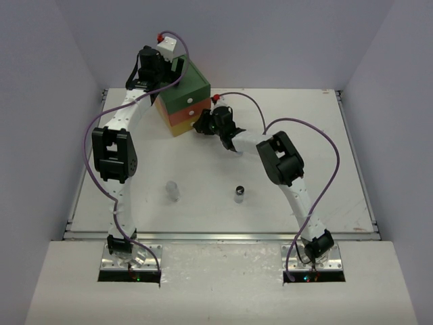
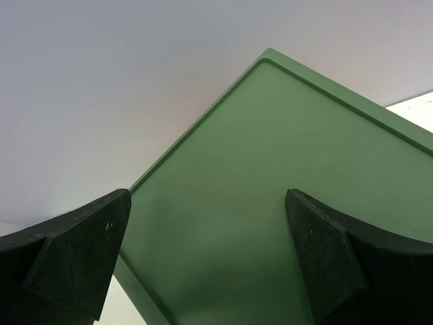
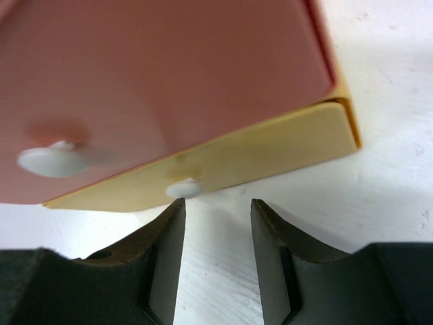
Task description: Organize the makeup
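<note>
Here the makeup left on the white worktop (image 1: 325, 135) is two small cylindrical jars, both towards the near edge and well apart from each other: a clear jar (image 1: 174, 190) of see-through glass or plastic on the left, and a black-capped jar (image 1: 239, 193) just right of the middle. Each seems to stand upright, long axis vertical and top facing up. Close to the far edge, left of centre, the drawer chest (image 1: 189, 84) sits turned cornerwise, a boxy block with a flat, matte green top that has a raised rim, and an orange and a yellow layer beneath. The left gripper (image 2: 208, 223) hangs over that green top with its dull black, wedge-shaped fingers spread wide and nothing between them. The right gripper (image 3: 218, 217) is low at the front of the chest, its jaws partly apart and empty; the smooth yellow drawer (image 3: 270, 145) has a small round white knob (image 3: 184, 189) just ahead of one fingertip, ungripped. Above it the orange drawer (image 3: 169, 68) carries a similar knob.
</note>
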Motion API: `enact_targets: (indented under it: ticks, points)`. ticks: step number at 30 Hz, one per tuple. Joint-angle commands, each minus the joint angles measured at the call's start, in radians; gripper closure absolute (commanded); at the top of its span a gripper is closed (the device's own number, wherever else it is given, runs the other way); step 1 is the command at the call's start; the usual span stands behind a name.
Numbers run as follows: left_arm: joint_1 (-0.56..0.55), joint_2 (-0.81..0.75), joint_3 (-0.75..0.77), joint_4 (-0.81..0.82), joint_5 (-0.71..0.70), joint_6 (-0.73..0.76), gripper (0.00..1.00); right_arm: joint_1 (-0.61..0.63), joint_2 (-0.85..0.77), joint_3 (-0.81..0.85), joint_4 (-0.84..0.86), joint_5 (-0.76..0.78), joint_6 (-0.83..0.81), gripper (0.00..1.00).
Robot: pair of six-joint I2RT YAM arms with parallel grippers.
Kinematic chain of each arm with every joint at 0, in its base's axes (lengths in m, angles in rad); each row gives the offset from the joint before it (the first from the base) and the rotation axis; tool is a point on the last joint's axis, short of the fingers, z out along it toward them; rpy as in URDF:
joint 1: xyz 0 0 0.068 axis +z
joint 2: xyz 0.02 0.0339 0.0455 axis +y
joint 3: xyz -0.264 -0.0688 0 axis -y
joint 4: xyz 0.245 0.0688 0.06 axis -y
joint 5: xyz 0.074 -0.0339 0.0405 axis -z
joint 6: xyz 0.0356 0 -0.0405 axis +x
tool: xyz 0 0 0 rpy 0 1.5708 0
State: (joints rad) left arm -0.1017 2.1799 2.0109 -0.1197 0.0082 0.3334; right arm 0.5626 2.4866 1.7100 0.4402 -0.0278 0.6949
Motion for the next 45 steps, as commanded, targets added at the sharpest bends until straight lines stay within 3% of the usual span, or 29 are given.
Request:
enact_targets:
  ticks: [1,10,26,32,42,45]
  points:
    - [0.0,0.084,-0.041,-0.223,-0.004,0.044,0.0,0.015,-0.01,0.03,0.142,-0.075,-0.139,0.55]
    - [0.0,0.087,-0.034,-0.221,-0.004,0.045,0.0,0.033,0.023,0.047,0.172,0.009,-0.178,0.56]
    - [0.0,0.089,-0.031,-0.221,-0.031,0.056,0.0,0.033,0.047,0.094,0.152,0.025,-0.205,0.62]
    - [-0.001,0.09,-0.028,-0.221,-0.031,0.055,0.0,0.033,0.052,0.105,0.149,0.025,-0.208,0.72]
    - [-0.001,0.089,-0.028,-0.221,-0.036,0.055,0.0,0.033,0.028,0.047,0.173,0.025,-0.21,0.99]
    - [0.0,0.087,-0.028,-0.221,-0.034,0.054,0.0,0.034,-0.007,-0.007,0.189,0.017,-0.223,1.0]
